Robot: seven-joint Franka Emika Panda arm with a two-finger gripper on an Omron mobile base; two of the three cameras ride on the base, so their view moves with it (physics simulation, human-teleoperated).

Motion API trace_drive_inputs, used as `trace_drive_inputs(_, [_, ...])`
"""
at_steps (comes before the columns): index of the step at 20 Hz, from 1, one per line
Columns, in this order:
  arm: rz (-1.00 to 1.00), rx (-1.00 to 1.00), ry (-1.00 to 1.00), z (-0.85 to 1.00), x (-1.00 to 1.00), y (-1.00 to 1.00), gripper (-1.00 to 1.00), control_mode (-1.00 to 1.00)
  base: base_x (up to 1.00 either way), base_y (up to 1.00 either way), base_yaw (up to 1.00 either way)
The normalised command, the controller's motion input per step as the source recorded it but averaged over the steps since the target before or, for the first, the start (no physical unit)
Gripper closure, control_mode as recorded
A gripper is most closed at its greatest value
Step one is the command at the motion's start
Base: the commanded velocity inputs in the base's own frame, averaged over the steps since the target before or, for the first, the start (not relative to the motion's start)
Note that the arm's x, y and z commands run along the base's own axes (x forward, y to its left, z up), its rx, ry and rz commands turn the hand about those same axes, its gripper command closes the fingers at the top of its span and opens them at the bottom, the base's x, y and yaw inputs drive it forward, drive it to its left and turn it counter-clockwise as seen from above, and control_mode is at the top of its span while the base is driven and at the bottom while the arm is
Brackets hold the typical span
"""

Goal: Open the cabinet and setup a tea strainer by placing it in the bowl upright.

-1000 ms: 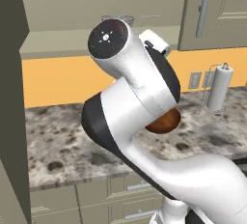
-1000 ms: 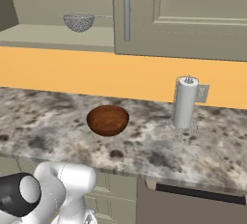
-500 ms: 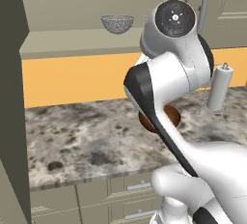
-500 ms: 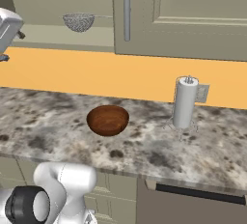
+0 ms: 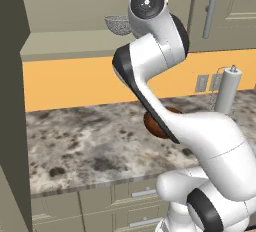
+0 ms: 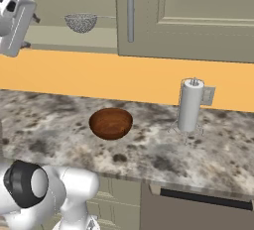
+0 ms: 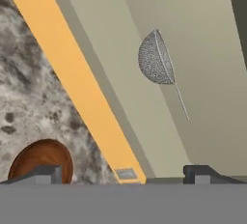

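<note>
- Tool (image 7: 123,171) spread wide, empty, aimed toward cabinet shelf for reach.
- Tea strainer (image 7: 156,58) on open cabinet (image 6: 59,6) shelf, well apart from tool.
- Bowl (image 6: 110,123) below on table (image 6: 59,120), awaiting strainer.

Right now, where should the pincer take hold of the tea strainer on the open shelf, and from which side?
Probably the rim of the strainer, coming straight in from the open cabinet front: the mesh basket sits upright with its thin handle pointing to the side. The pincer is open.
</note>
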Motion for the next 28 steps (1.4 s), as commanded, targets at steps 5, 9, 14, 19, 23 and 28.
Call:
trace_drive_inputs(5, [-0.05, 0.00, 0.05, -0.02, 0.71, -0.03, -1.00, -1.00, 0.00, 0.00, 0.00])
trace_drive_inputs(9, [0.00, 0.00, 0.00, 0.00, 0.76, 0.02, -1.00, -1.00, 0.00, 0.00, 0.00])
trace_drive_inputs(14, [0.00, 0.00, 0.00, 0.00, 0.75, 0.00, -1.00, -1.00, 0.00, 0.00, 0.00])
trace_drive_inputs(19, [0.02, 0.00, 0.07, -0.15, 0.57, 0.09, -1.00, -1.00, 0.00, 0.00, 0.00])
trace_drive_inputs(23, [0.03, 0.00, 0.07, -0.15, 0.45, 0.07, -1.00, -1.00, 0.00, 0.00, 0.00])
trace_drive_inputs(28, [0.02, 0.00, 0.00, 0.00, 0.46, 0.00, -1.00, -1.00, 0.00, 0.00, 0.00])
